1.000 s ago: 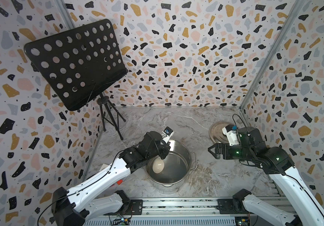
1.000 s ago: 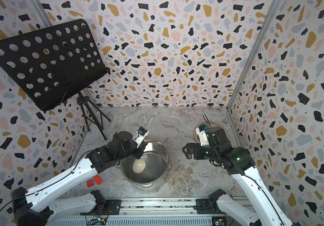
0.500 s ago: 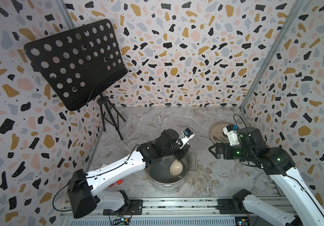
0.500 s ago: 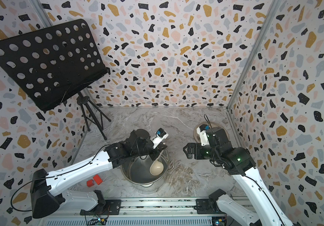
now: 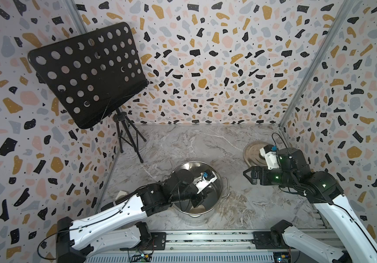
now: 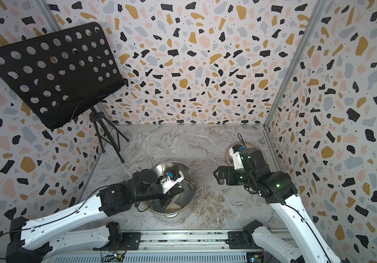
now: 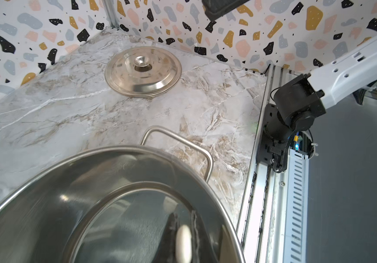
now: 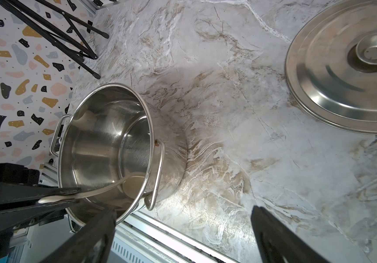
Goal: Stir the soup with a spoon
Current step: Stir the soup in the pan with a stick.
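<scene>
Low inside the pot [image 8: 105, 127], by its near wall, the spoon [image 8: 135, 184] holds its bowl over bare steel; left claw [image 8: 69, 195] pinches the handle end, right claw [image 5: 248, 174] hangs wide, empty. Best sweep slow circles, bowl low, off the wall

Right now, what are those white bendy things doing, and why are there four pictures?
They are two robot arms fixed to a rail beside the table. Two pictures look down from overhead; two come from small cameras on the arms' wrists. On that marble table stand a steel pot and, apart from it, its lid. A black music stand stands in a corner. The left arm reaches into the pot, its jaws shut on the handle of a cream ladle whose bowl is low in the pot. No soup shows inside. The right arm hangs beside the pot, jaws open and empty.
</scene>
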Available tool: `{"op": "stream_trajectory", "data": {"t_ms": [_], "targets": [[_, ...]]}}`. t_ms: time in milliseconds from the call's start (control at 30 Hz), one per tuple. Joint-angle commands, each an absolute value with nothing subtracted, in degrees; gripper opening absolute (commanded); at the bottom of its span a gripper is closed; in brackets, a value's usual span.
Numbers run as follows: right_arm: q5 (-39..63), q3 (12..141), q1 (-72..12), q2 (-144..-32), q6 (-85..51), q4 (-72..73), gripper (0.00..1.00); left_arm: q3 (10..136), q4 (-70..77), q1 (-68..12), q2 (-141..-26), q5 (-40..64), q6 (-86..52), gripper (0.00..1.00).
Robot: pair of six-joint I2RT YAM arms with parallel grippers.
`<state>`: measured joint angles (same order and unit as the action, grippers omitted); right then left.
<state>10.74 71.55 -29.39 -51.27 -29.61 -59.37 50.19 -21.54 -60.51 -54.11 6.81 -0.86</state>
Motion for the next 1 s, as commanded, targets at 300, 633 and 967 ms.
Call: {"op": "stream_trajectory", "data": {"t_ms": [300,633,967], "targets": [[11.12,71.84,-29.5,-51.51,-30.14,-58.73,0.97,48.68,-28.15,-48.9,-47.0,0.53,0.67,0.0],[11.1,71.83,-29.45,-50.21,-30.14,-58.88,0.97,58.6,-20.18,-41.55,-62.9,-0.38,3.97,0.0],[9.96,71.98,-29.51,-48.77,-30.23,-59.57,0.97,66.53,-12.85,-43.71,-74.73,8.59,0.71,0.0]]}}
